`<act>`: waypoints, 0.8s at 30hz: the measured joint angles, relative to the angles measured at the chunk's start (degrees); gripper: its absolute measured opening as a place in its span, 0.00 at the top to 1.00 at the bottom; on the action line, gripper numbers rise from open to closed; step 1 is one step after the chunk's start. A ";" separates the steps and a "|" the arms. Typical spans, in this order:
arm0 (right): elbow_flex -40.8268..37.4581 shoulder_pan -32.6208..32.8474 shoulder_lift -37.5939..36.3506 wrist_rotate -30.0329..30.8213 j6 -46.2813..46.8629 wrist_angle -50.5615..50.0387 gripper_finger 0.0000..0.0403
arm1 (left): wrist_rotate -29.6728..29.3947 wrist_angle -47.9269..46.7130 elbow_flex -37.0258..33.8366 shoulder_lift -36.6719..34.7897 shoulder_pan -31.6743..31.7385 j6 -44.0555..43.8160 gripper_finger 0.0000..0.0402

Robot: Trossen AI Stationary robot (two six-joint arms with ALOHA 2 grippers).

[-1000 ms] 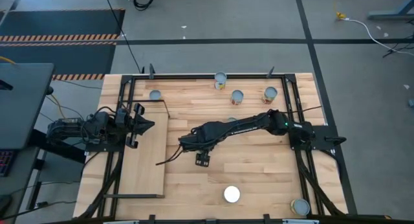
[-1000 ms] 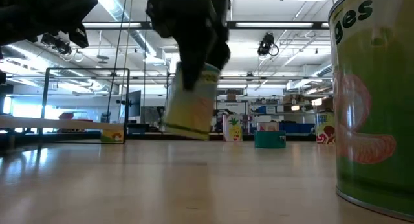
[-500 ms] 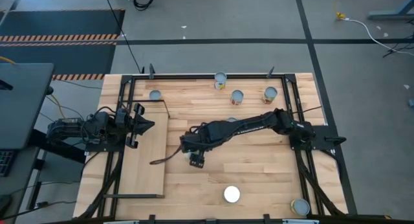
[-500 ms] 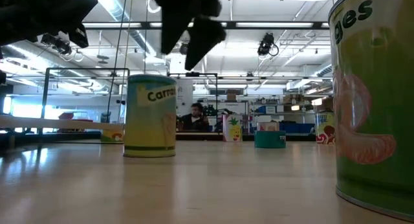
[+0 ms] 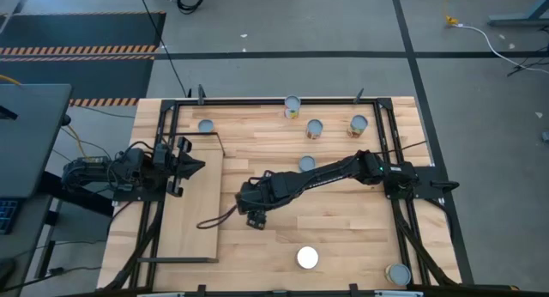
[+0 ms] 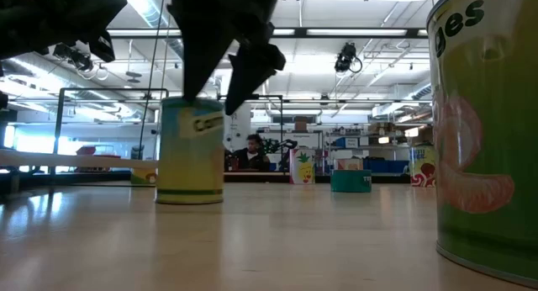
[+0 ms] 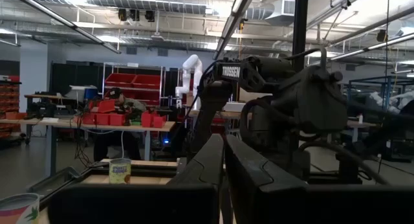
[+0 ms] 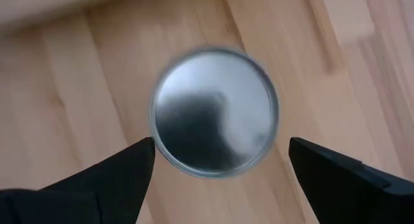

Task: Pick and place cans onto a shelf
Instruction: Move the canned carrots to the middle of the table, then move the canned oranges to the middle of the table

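Right claw (image 8: 217,160) spread above upright sealed can (image 8: 215,112); left claw (image 7: 223,160) pressed together.

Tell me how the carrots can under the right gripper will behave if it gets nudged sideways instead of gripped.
The carrots can stands upright on a flat base, so it would probably slide rather than tip. Its smooth metal lid and round wall suggest that it could slip between the fingers of the open right gripper. On its side it would likely roll.
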 joint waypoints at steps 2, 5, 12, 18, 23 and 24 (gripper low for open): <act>-0.03 -0.31 -0.17 0.19 -2.23 2.93 0.10 | 0.00 -0.14 0.00 0.01 -0.01 0.01 0.94; 0.62 -0.80 -0.21 -0.58 -4.45 2.43 0.10 | 0.01 -0.11 0.00 -0.01 -0.02 0.01 0.94; 7.00 3.07 -0.72 -8.06 -4.02 -7.81 0.10 | -0.01 0.01 0.00 -0.01 -0.02 0.01 0.94; 6.77 10.02 -2.26 -11.69 6.39 -20.95 0.12 | 0.01 -0.05 0.00 0.01 -0.02 0.01 0.94; 6.77 16.86 -2.26 -9.39 11.70 -23.59 0.12 | 0.00 -0.06 0.00 0.00 -0.02 -0.01 0.94; 6.77 17.91 -2.26 -8.19 11.78 -22.96 0.11 | 0.01 -0.06 0.00 0.01 -0.02 0.01 0.94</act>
